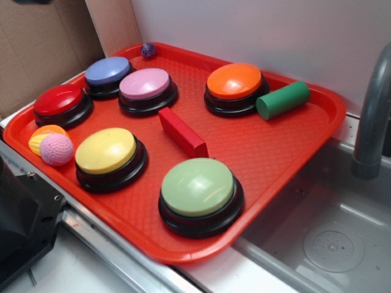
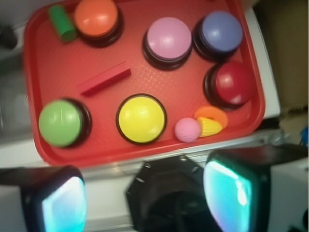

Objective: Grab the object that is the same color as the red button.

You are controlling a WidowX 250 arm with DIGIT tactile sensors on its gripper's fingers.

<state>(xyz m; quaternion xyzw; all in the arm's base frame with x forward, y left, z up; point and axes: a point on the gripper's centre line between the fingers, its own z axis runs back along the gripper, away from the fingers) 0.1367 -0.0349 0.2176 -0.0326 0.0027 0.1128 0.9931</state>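
the claw [image 2: 145,198] appeared only in the wrist view, spread wide with nothing between its two fingers [image 2: 65,203], hanging well above the near edge of the tray [image 2: 58,154]. the exterior view showed none of it, only a dark bulk at its lower left corner that could not be identified.

the red block [image 2: 105,79] lay flat on the tray's bare middle, touching nothing, between the yellow button [image 2: 141,119], the green button [image 2: 61,123], the pink button [image 2: 169,38] and the orange button [image 2: 95,17]. in the exterior view the block [image 1: 182,132] sat at a slant, its raised sides plain where the wrist view flattened it.

the red button [image 2: 233,83] stood at the tray's edge, beside the blue button [image 2: 221,30]. a pink ball [image 2: 188,129] touched an orange-and-yellow toy [image 2: 211,121] just beside the red button. the green cylinder [image 2: 62,22] lay against the orange button's base.

only the exterior view clearly showed a small purple ball [image 1: 148,50] in the far corner, a grey sink [image 1: 330,238] beside the tray and a faucet [image 1: 374,116].
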